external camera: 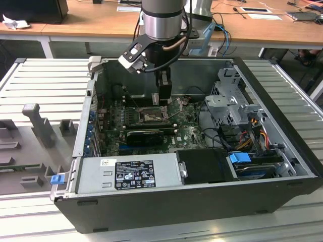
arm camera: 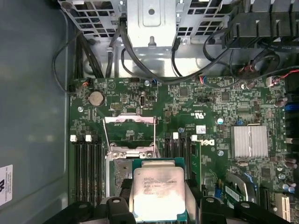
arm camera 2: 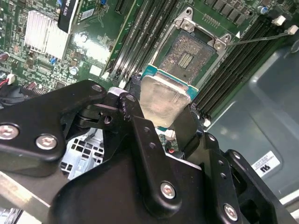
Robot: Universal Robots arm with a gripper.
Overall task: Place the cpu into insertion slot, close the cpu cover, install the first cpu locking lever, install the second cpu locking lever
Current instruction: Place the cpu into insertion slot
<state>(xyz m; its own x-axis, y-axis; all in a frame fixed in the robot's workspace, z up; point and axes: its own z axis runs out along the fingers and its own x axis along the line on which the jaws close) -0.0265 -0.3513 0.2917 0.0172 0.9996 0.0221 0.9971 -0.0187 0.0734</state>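
My gripper (arm camera 2: 161, 111) is shut on the cpu (arm camera 2: 163, 95), a flat square chip with a dull silver top and a green edge, pinched between two black fingers (arm camera 2: 135, 116). In both wrist views the chip (arm camera: 156, 191) hangs a little above the motherboard, overlapping one edge of the insertion slot (arm camera 2: 194, 53), an open black socket with a silver rim. The cpu cover (arm camera: 130, 120) stands swung open at one side of the socket, with thin metal levers beside it. In the exterior view the gripper (external camera: 163, 97) hangs inside the computer case over the socket (external camera: 150, 117).
Long black memory slots (arm camera 2: 140, 42) flank the socket on both sides. A silver heat sink (arm camera: 249, 141) and a black card (external camera: 146, 135) lie nearby. The power supply (external camera: 128, 174), the drive cage (external camera: 234, 103), cables (external camera: 252, 133) and the case walls (external camera: 166, 201) hem the space in.
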